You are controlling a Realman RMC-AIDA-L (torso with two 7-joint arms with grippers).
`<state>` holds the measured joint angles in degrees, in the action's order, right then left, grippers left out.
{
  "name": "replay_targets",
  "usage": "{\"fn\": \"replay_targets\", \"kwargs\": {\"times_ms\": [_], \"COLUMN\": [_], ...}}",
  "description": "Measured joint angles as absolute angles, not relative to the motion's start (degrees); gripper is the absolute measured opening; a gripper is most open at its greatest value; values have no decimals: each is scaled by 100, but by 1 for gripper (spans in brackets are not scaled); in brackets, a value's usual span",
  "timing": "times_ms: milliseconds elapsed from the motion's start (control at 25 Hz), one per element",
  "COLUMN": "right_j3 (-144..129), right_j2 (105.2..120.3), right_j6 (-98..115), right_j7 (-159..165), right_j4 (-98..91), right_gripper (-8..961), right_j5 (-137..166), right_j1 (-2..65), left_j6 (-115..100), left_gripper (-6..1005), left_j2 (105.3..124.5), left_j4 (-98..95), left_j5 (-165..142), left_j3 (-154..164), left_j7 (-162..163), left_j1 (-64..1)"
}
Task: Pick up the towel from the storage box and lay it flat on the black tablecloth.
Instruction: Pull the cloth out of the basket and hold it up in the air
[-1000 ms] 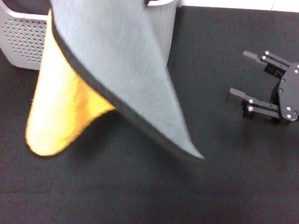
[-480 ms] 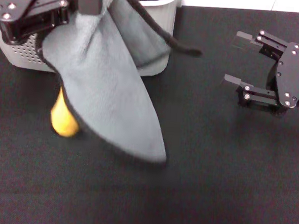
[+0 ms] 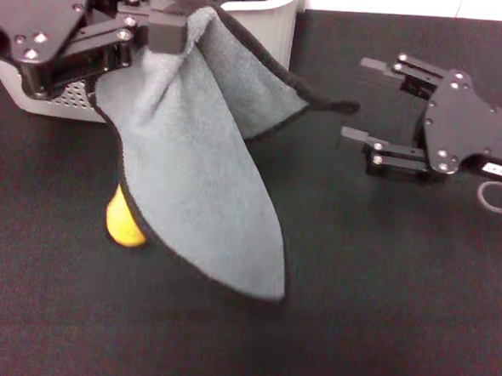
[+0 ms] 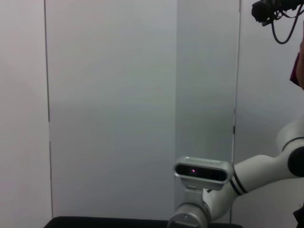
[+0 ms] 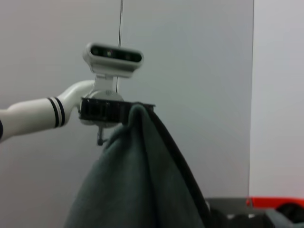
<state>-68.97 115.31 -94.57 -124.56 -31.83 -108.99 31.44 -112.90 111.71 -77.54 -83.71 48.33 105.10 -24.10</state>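
Left gripper fingers clamp 1 towel corner; right gripper fingers apart beside it. Bunched folds may land creased.

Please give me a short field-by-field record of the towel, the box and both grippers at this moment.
towel: grey-green towel with black border, hanging bunched from the left gripper, lower tip above the black tablecloth
towel underside: a yellow patch shows behind its lower left edge
storage box: light grey storage box at the far left, behind the towel
left gripper: left gripper raised in front of the box, fingers shut on the towel's top
right gripper: right gripper right of the towel, fingers open, holding nothing
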Motion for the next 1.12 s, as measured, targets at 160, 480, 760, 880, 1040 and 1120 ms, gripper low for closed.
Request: {"fn": "replay_targets", "kwargs": {"times_ms": [160,480,760,880,1040,1120], "right_j3": [-6899,-6907,-7071,-7102,-7088,-7070], "right_j2": [11538,11540,11554,11581,11591,11592], "right_j6": [-9248,-8999,-8873,-8843,-8917,-8975], "right_j7": [-12340,-12331,-12217,-12189,-12216,-12210], "right_j4": [-3072,-2837,-2667,-2666,-2694,-2695], "right_gripper": [755,702,638,600,506,419], "right_j5": [-10809,-10695,-10461,-10406,-10426,-10469], "right_j1": [3335,3594,3885,3917,3847,3823], "left_j6": [-11294,-11294,-11294,-11294,-11294,-11294], "left_gripper": [29,32,35,37,38,39], "left_j2": [11174,11163,11177,11180,11190,11190], "left_j4": [-7728,-7679,-7669,-7669,-7643,-7626], "left_j5": [-8371,-8370,-8367,-8367,-8367,-8367], "left_j3": [4912,5003,5010,5010,5010,5010], "left_j7": [10437,10341,10338,10337,10336,10336], "left_j1": [-2408,-2470,-2555,-2563,-2560,-2557]}}
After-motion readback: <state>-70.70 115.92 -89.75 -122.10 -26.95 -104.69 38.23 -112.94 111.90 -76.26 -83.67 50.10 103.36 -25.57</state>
